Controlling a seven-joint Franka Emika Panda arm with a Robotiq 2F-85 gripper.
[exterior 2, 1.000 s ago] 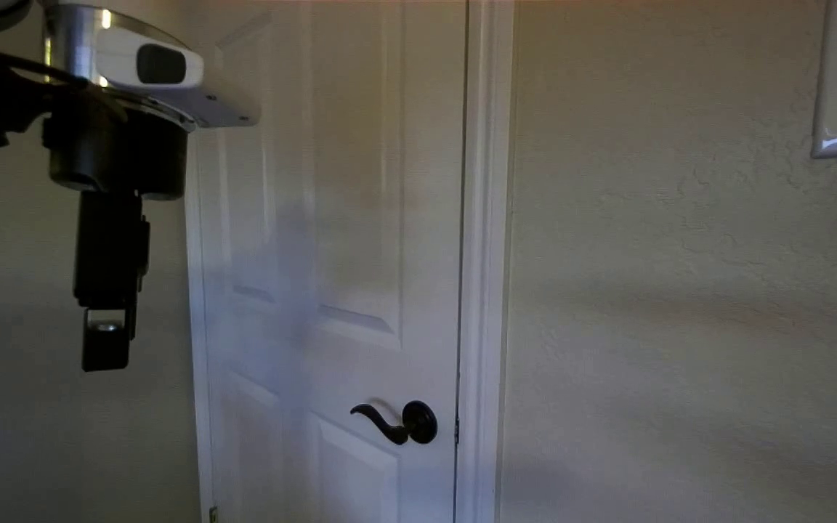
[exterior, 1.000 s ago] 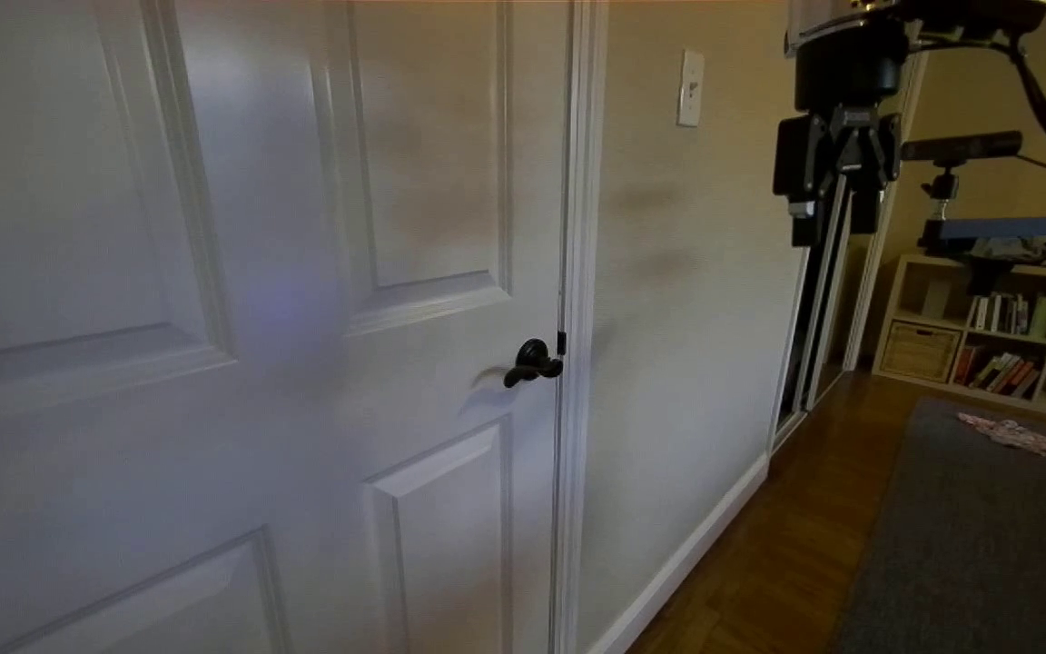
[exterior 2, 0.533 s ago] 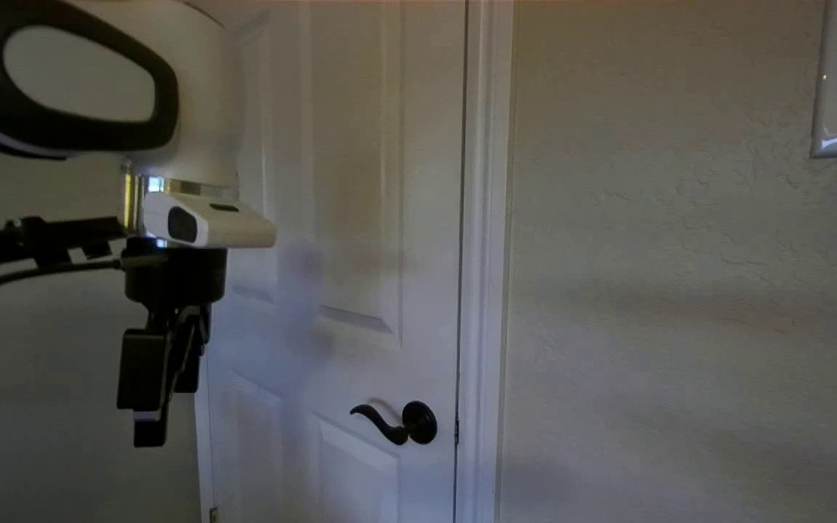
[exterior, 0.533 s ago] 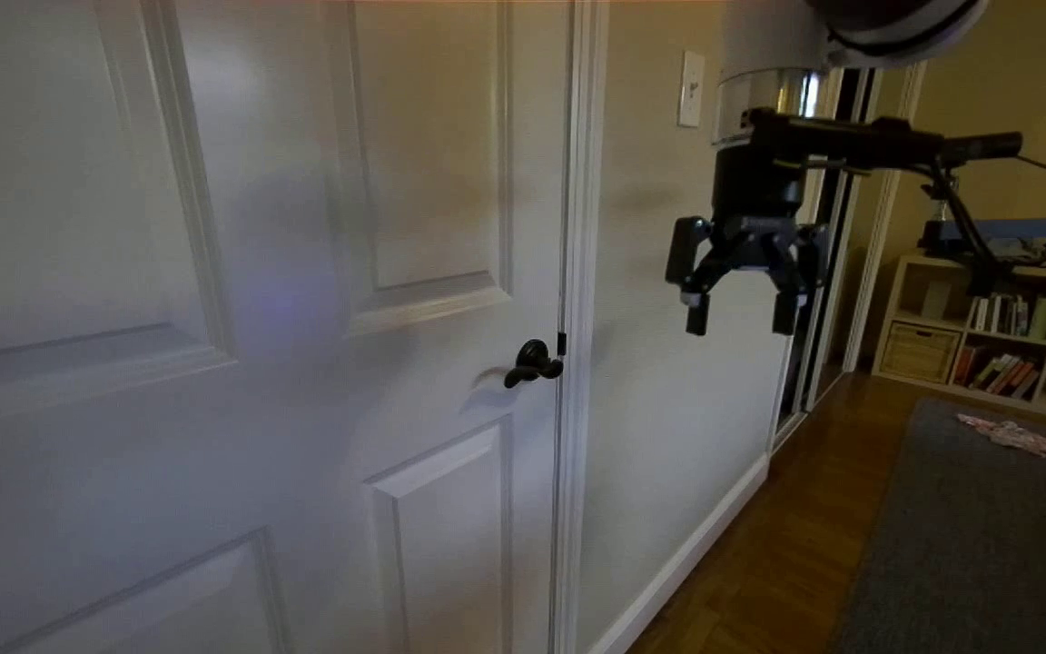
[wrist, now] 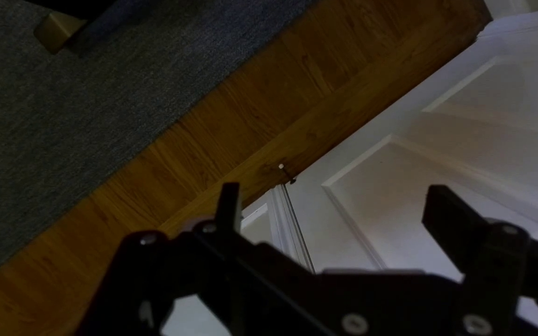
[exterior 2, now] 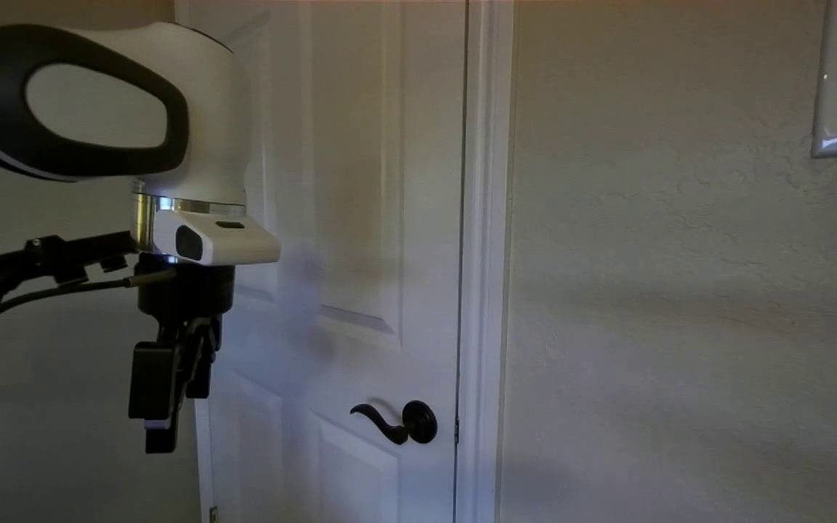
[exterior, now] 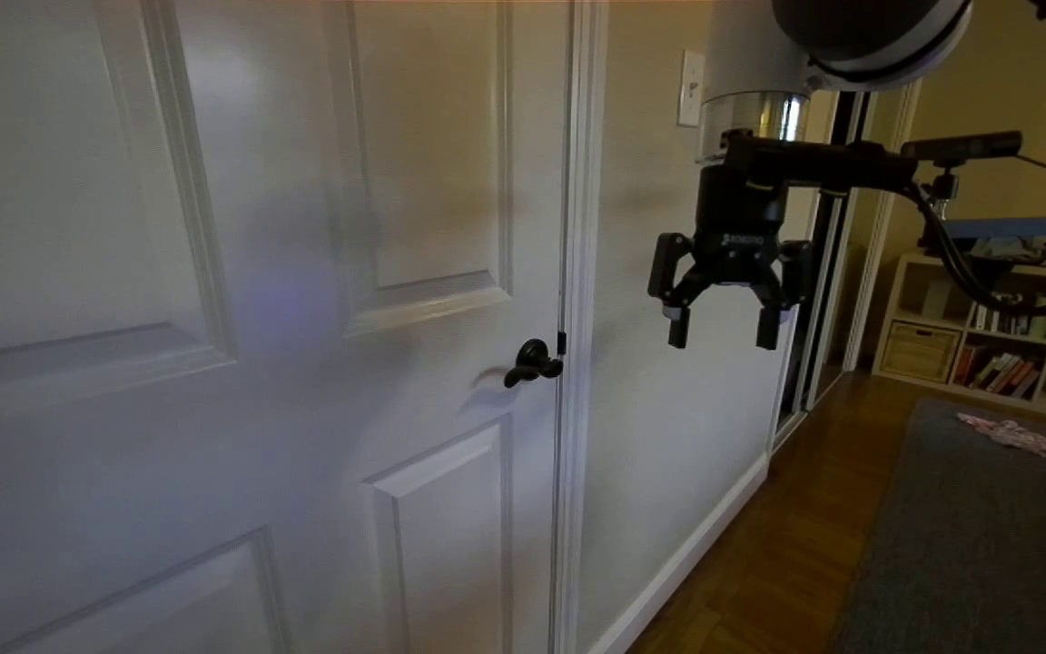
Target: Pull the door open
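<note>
Clear of the lever: 1 claw, spread wide, empty; too shallow a grip could slip, leaving the door closed.

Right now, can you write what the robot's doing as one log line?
Gripper: open, pointing down, holding nothing | Door: looks closed | Lever handle: untouched | Pull: not started

I take this for a home: a wooden floor with a grey rug, a white panelled door, a light switch on the wall. I see a low shelf holding books and woven baskets.
</note>
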